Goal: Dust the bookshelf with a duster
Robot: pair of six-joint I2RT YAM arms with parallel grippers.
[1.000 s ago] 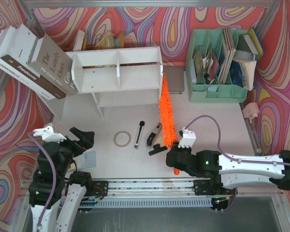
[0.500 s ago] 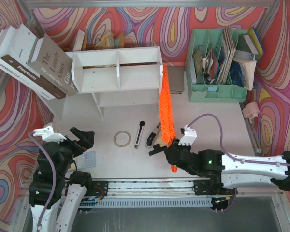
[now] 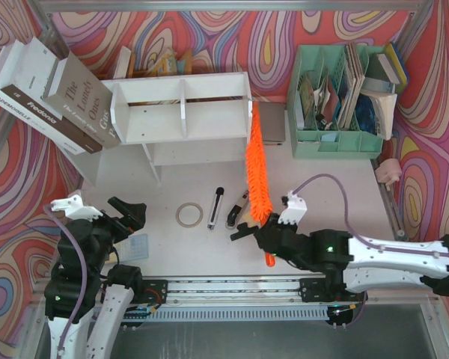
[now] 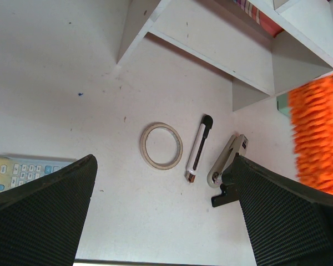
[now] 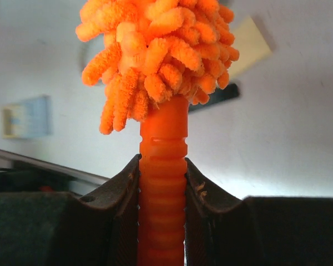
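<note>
The white two-tier bookshelf [image 3: 181,109] stands at the back of the table, and its lower tier shows in the left wrist view [image 4: 211,39]. The fluffy orange duster [image 3: 256,168] rises from my right gripper [image 3: 268,241] towards the shelf's right end, with its tip beside the shelf's right side. In the right wrist view my right gripper [image 5: 162,172] is shut on the duster's ribbed orange handle [image 5: 162,138]. My left gripper [image 3: 125,215] hangs open and holds nothing at the near left, above the table [image 4: 164,162]. The duster's strands [image 4: 319,133] show at the left wrist view's right edge.
A tape ring [image 3: 188,215], a black-and-white pen [image 3: 215,207] and a small folding tool [image 3: 238,212] lie between the arms. A pale keypad card [image 3: 137,247] lies by the left arm. Books [image 3: 52,93] lean at the shelf's left. A mint-green organizer [image 3: 337,142] stands back right.
My right gripper has risen slightly with the duster. The left arm has not moved.
</note>
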